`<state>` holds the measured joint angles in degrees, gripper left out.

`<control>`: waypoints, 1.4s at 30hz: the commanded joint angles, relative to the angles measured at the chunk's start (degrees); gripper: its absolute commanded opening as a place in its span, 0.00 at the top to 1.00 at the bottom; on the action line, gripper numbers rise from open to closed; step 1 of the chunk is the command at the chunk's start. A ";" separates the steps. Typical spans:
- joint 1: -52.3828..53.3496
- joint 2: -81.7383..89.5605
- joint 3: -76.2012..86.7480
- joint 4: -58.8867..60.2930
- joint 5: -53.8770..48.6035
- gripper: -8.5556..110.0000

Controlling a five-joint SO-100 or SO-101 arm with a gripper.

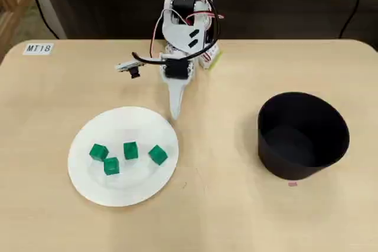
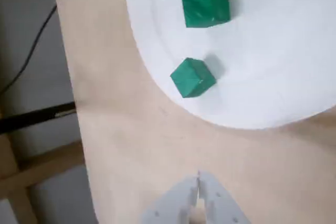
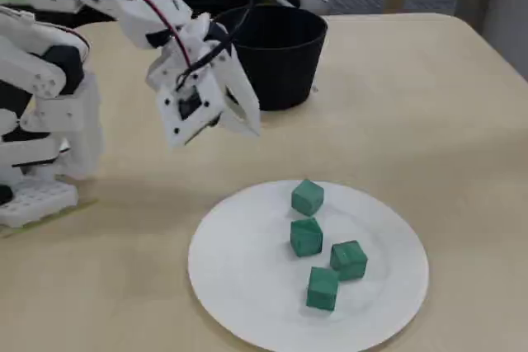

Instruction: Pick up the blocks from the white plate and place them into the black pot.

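green blocks (image 1: 130,150) on white plate (image 1: 82,172) look light, rigid; pinch flat sides; gripper (image 1: 175,113) pressed together, empty; black pot (image 1: 303,136) apart.

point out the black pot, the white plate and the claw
black pot (image 1: 331,123), overhead view, right wall
white plate (image 1: 82,172), overhead view, bare lower-left rim
claw (image 2: 198,182), wrist view, where the closed tips meet

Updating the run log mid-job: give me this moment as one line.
gripper: shut, empty, beside plate rim | four bright green cubes: all on round white plate | matte black pot: empty | stage: before first pick
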<state>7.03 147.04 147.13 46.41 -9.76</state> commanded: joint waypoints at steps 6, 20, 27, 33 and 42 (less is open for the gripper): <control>7.65 -23.12 -29.71 13.01 -0.62 0.95; 24.87 -46.85 -51.15 23.64 7.73 0.95; 29.09 -58.27 -61.26 24.79 6.06 0.95; 28.48 -65.74 -69.61 25.22 -1.41 0.95; 27.42 -68.73 -70.40 26.10 -6.15 0.95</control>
<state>35.07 77.87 79.28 71.98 -15.38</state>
